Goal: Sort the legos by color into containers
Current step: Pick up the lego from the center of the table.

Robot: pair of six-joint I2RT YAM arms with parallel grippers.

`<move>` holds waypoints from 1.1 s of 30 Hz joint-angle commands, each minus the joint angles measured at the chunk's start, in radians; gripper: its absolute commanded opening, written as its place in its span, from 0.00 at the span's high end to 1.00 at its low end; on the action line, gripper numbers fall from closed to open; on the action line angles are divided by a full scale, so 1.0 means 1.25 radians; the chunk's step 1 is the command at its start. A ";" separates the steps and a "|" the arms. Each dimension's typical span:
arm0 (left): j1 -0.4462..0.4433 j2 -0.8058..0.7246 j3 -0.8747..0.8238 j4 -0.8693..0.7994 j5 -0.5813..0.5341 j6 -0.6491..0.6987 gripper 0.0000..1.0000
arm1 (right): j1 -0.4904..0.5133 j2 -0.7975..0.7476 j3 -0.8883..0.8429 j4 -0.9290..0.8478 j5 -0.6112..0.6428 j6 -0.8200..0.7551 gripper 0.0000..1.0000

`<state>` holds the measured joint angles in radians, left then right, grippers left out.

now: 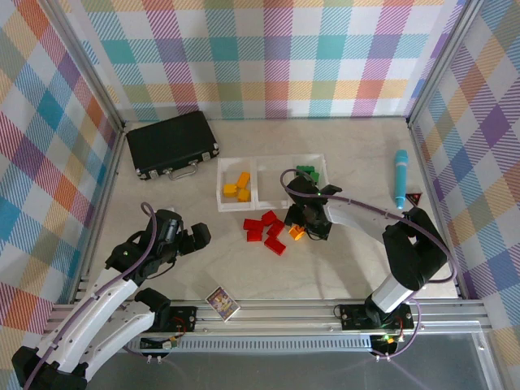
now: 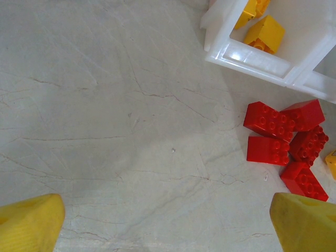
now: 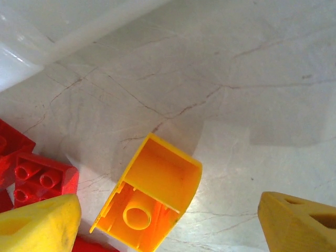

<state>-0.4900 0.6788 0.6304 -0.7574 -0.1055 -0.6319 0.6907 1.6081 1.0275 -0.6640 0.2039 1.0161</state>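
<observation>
Near left, above bare table [image 1: 357,268], left end effector [image 1: 197,236] with fingers spread wide, holding nothing. Right of centre, right end effector [image 1: 305,227] likewise apart over a yellow lego [image 3: 152,194] tipped on its side, ungripped, beside red legos [image 1: 264,229]. Farther back, containers [image 1: 257,183] with yellow legos [image 1: 238,187] left, green legos [image 1: 307,172] right.

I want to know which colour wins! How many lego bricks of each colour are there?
Red legos: 5
Yellow legos: 4
Green legos: about 2, partly hidden
Total: about 11
</observation>
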 commanded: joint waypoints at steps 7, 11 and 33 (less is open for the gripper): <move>-0.006 -0.010 -0.011 0.002 0.009 0.012 0.00 | 0.018 0.002 -0.014 0.052 0.053 0.176 0.14; -0.006 -0.015 -0.012 0.003 0.010 0.012 0.00 | 0.020 0.026 -0.016 0.070 0.037 0.187 0.19; -0.006 -0.013 -0.009 -0.002 0.005 0.012 0.00 | 0.049 0.095 0.006 0.087 0.057 0.163 0.43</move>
<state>-0.4900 0.6720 0.6285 -0.7570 -0.0982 -0.6319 0.7464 1.7092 1.0164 -0.5598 0.2546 1.2327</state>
